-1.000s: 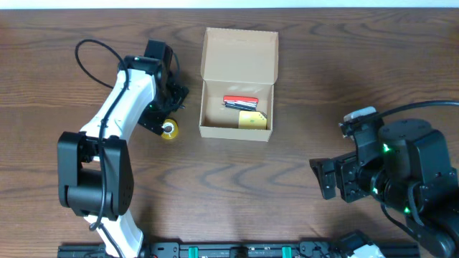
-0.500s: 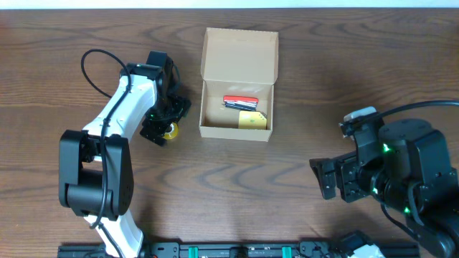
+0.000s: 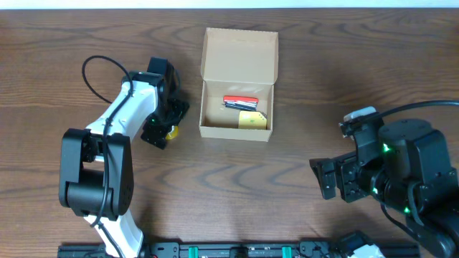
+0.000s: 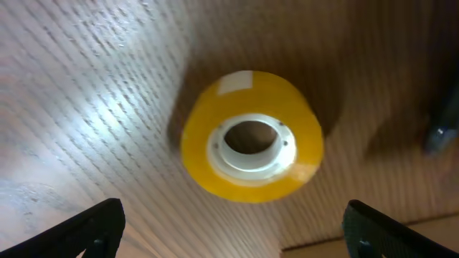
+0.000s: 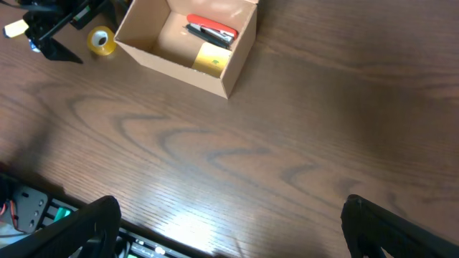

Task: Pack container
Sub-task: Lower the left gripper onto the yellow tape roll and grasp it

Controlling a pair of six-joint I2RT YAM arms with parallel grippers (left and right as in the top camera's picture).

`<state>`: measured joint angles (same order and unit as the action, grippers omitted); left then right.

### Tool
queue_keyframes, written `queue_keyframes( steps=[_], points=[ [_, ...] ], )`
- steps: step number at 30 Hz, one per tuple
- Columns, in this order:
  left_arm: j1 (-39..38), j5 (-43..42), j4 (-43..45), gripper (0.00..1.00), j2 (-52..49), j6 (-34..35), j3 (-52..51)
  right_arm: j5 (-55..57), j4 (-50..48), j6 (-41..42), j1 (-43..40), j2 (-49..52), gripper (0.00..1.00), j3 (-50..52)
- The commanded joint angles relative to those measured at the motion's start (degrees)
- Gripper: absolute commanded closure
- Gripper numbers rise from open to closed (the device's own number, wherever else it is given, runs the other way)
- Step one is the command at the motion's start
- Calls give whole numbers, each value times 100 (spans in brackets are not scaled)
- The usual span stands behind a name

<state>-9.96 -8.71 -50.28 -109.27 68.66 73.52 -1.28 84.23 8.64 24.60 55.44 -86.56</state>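
From above, the container (image 3: 234, 132), a tan cardboard box, sits on the wooden table (image 3: 301, 86) toward 12 o'clock from the table's middle, with its flap lid (image 3: 239, 51) thrown back flat at the box's 12 o'clock side. Inside lie a red item (image 3: 239, 100) near the back wall and a yellow item (image 3: 252, 120) toward 4 o'clock, close to each other. At the container's 9 o'clock, just beside its wall, the left gripper (image 3: 163, 129) hangs low over a yellow tape roll (image 3: 171, 131), which it partly hides. The right gripper (image 3: 326, 179) stays well apart, at about 4 o'clock from the container, and holds nothing. In the left wrist view the tape roll lies flat on the table, its white core facing up, and the two fingers (image 4: 93, 229) stand wide apart at 7 and 5 o'clock of it. The roll lies ahead of their tips, in line with the gap, and neither finger touches it. In the right wrist view the fingers (image 5: 82, 229) are likewise spread wide with only bare table between them. The container appears far off at 11 o'clock, open, with the red and yellow items inside. The tape roll and the dark left gripper lie at its 9 o'clock.
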Motion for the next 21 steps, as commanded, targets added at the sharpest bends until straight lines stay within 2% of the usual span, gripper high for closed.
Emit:
queue_keyframes(
  steps=[1, 21],
  points=[
    [33, 337, 0, 2, -13, 166, -50, 61, 7, -59, -42, -4, 1, -74],
    [57, 640, 474, 3, -15, 380, -354, 61, 7, -59, -42, -4, 1, -74]
  ],
)
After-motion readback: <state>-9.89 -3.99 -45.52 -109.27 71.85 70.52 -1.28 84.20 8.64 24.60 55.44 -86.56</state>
